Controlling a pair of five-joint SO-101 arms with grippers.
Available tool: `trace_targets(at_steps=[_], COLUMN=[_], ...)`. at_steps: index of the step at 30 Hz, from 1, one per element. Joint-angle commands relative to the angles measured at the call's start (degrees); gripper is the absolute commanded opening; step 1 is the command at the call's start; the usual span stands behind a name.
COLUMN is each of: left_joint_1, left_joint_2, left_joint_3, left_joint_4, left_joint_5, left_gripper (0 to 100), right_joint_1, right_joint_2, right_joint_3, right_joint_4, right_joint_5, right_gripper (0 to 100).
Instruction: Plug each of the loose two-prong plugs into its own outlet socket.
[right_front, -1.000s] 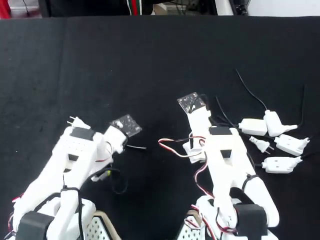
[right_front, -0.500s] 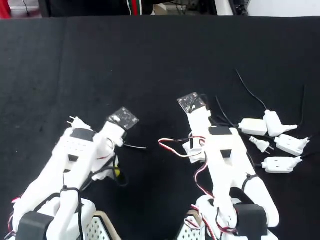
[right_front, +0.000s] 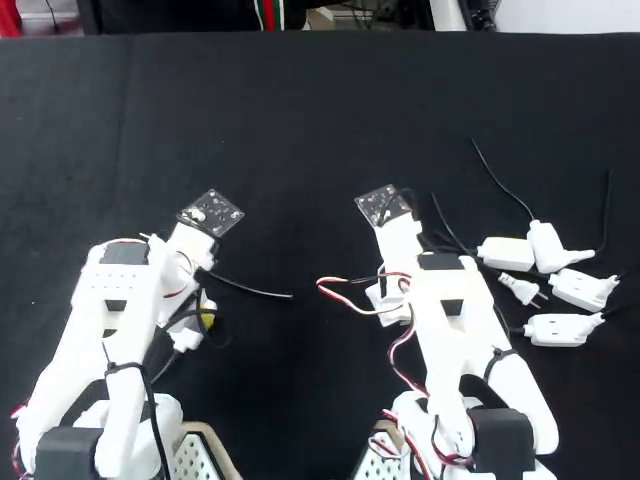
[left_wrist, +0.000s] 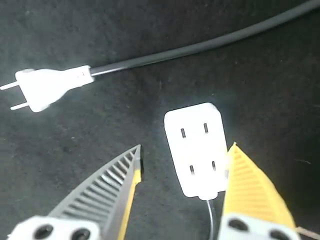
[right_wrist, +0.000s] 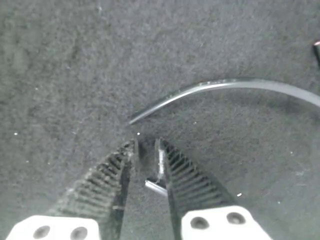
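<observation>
Left wrist view: white two-prong plug (left_wrist: 47, 89) lies flat on black counter (left_wrist: 260, 75), near white outlet block (left_wrist: 197, 150), not touching. Block sits btwn spread fingers of L end effector (left_wrist: 185, 150), released. R end effector (right_wrist: 146, 145) almost clenched, thin gap btwn tips, just beside black cable end (right_wrist: 200, 90). High view: more white plugs (right_front: 548, 245) lie beside R arm.

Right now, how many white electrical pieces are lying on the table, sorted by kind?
Loose plugs with prongs showing: 2
Outlet block: 1
White corded pieces, kind unclear: 4
Total: 7
</observation>
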Motion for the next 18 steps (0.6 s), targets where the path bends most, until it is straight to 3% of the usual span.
trace_targets(at_steps=[1,7,13,16,18], left_joint_1=[-0.4,4.35,5.93,4.88,4.7], left_joint_2=[-0.97,-1.05,-0.53,-0.35,-0.35], left_joint_3=[-5.67,-9.36,3.74,6.99,6.9], left_joint_4=[4.4,15.65,-0.97,-8.26,-8.35], left_joint_5=[-0.88,1.32,-1.14,-7.47,-8.09], left_gripper=[26,25,22,30,35], right_joint_1=[-0.53,-0.53,-0.53,-0.62,-0.62], right_joint_2=[0.13,0.13,0.13,0.13,0.13], right_joint_3=[-0.13,-0.13,-0.13,-0.13,-0.04], right_joint_4=[-0.88,-0.88,-0.88,-0.88,-0.88], right_joint_5=[-0.09,0.0,0.0,0.09,0.09], right_gripper=[6.4,6.4,6.4,6.4,6.4])
